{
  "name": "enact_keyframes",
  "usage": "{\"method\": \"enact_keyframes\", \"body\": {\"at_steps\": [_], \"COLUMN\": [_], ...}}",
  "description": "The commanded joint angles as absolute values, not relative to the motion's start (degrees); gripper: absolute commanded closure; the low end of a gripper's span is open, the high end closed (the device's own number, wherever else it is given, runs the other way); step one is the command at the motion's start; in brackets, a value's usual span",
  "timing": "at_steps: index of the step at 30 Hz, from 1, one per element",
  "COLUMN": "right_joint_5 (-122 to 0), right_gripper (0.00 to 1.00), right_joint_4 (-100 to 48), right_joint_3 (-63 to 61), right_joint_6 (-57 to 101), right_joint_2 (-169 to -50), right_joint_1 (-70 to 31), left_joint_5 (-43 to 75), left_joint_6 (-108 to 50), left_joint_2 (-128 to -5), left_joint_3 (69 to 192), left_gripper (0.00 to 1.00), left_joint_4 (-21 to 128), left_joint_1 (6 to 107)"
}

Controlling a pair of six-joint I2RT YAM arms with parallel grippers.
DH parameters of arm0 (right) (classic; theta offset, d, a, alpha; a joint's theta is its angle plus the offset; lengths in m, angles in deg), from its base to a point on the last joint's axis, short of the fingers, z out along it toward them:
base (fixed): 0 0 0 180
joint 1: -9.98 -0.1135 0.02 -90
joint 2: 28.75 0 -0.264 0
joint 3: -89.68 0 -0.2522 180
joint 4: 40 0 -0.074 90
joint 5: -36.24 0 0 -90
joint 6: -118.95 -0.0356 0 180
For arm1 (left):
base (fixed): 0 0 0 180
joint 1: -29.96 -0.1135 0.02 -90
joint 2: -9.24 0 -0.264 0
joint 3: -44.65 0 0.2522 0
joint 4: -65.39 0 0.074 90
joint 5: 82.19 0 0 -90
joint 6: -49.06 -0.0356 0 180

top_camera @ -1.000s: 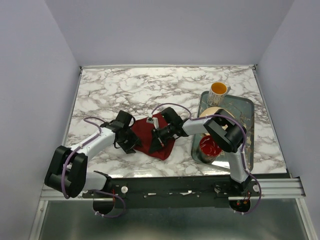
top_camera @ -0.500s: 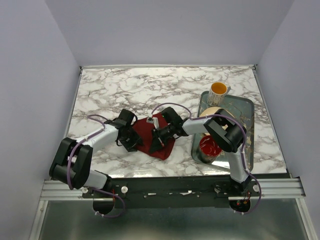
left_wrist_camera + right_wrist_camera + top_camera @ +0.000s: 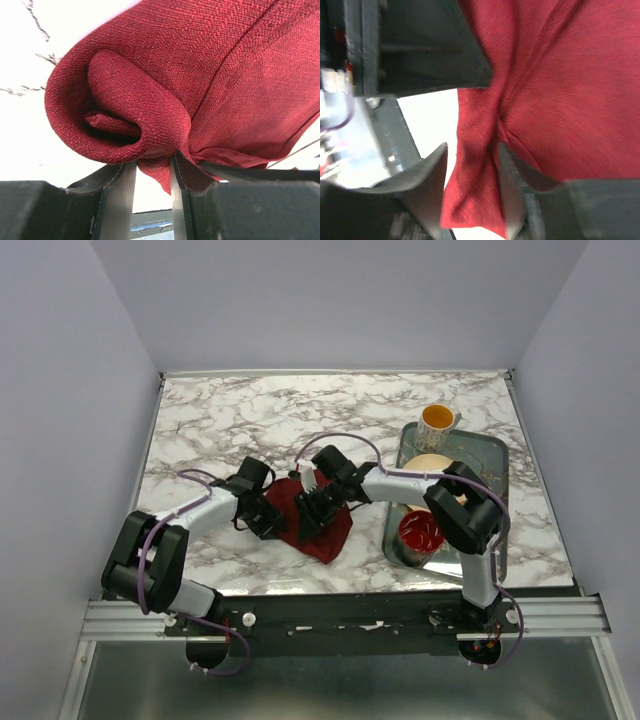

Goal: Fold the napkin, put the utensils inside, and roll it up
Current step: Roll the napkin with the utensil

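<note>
Right hand (image 3: 314, 510) turned slightly, napkin (image 3: 328, 532) bunched, curled fold in left hand (image 3: 270, 519)

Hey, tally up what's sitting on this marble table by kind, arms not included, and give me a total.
Maroon cloth napkin: 1
Pale mug with an orange inside: 1
Grey metal tray: 1
Red bowl: 1
Cream round dish: 1
Total: 5
No blue utensil is visible.
</note>
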State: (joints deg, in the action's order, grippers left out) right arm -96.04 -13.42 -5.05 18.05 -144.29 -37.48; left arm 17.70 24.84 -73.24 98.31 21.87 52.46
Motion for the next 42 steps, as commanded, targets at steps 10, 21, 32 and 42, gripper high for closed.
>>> {"method": "enact_keyframes", "body": {"at_steps": [10,21,32,42], "right_joint_5": [-42.09,-21.08,-15.45,-14.82], "right_gripper": [0.37,0.36,0.39,0.48], "right_joint_4": [-4.25,-11.38,-10.86,-10.07], "right_joint_3": [-7.82,-8.97,-3.0,-4.66], "right_joint_6": [20.07,22.61,26.05,24.12], "right_joint_2": [-129.47,-135.79,-142.65,-145.03], "right_joint_1": [-55.31,-65.95,-69.03,-68.94], "left_joint_5": [16.78,17.66,18.1,18.54], "left_joint_6": [25.07,27.53,28.14,28.41], "left_joint_2": [-77.16,-76.19,-76.01,-75.22], "left_joint_3": [96.03,93.57,93.04,91.64], "left_gripper": [0.79,0.8,0.8,0.81], "left_joint_4": [24.91,26.23,26.4,26.49], "left_joint_1": [52.73,51.94,51.85,51.23]}}
